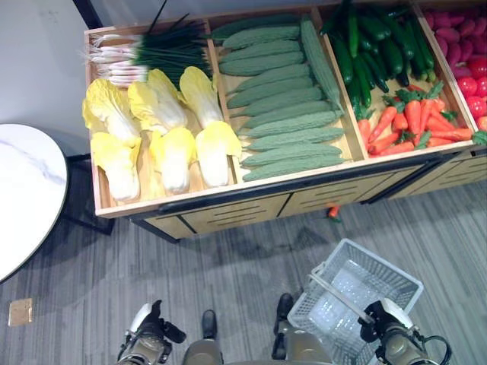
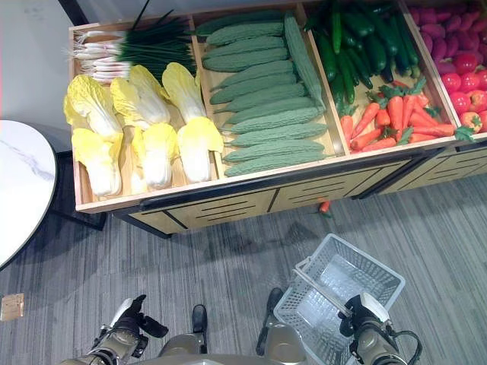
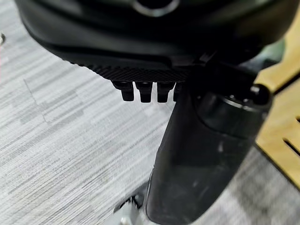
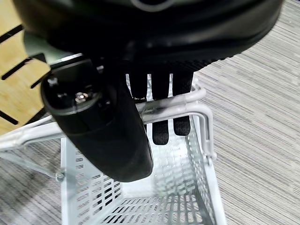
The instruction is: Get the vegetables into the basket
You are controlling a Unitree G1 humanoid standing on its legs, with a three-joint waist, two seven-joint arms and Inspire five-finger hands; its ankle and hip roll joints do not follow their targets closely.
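low at the front, the right hand [image 1: 386, 318] hangs over the near edge of the white basket [image 1: 396, 280], which stands on the grey carpet floor [image 1: 228, 266]. from its wrist the fingers [image 4: 161, 131] hook down over the basket's handle [image 4: 178, 107], curled round the white bars with the thumb alongside, so the handle is in its grip. the left hand [image 1: 148, 323] hangs down on the other side, above bare carpet; its fingers [image 3: 140, 91] are wide open and hold nothing.

the vegetables sit well apart from both hands, up on the wooden display stand [image 1: 228, 209]. yellow-white cabbages [image 1: 171, 129] fill the left compartment, with green onions [image 1: 144, 49] behind them. green bitter gourds [image 1: 285, 99] are stacked in the next one, then dark cucumbers [image 1: 380, 42] above carrots [image 1: 411, 122], and red produce [image 1: 468, 53] at the far right. one small carrot [image 1: 332, 212] lies on the floor just under the stand's front. a round white table [image 1: 23, 190] stands to the left. no readable writing anywhere.
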